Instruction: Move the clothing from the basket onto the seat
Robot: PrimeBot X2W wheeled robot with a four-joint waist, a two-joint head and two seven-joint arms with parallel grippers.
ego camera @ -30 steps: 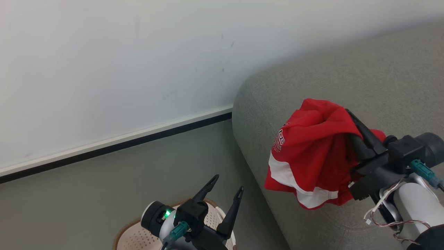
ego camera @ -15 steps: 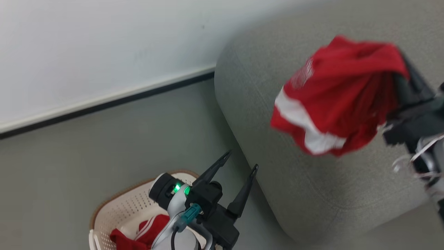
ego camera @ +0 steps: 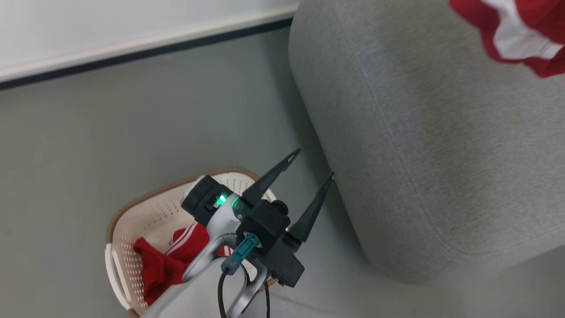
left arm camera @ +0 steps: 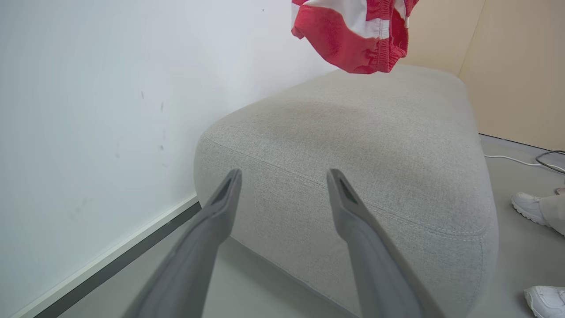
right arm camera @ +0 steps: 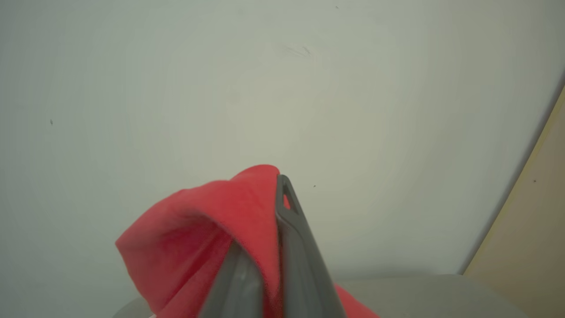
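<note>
A white wall [left arm camera: 88,88], flecked with a few small dark marks, meets a smooth grey floor [ego camera: 110,123] along a white skirting board [ego camera: 145,43] edged with a dark strip. A beige wall panel [left arm camera: 516,66] adjoins it. A grey sofa [ego camera: 441,154] stands near the wall, and a white cable [left arm camera: 507,158] lies on the floor beside it. The light is soft and even.

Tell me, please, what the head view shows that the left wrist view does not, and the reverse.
Head view adds: the basket on the floor, with red clothing lying inside it. Left wrist view adds: a person's white shoes, a white cable on the floor and a beige wall. Both share: the grey seat, the hanging red garment above it, not touching it, and the open left gripper.
</note>
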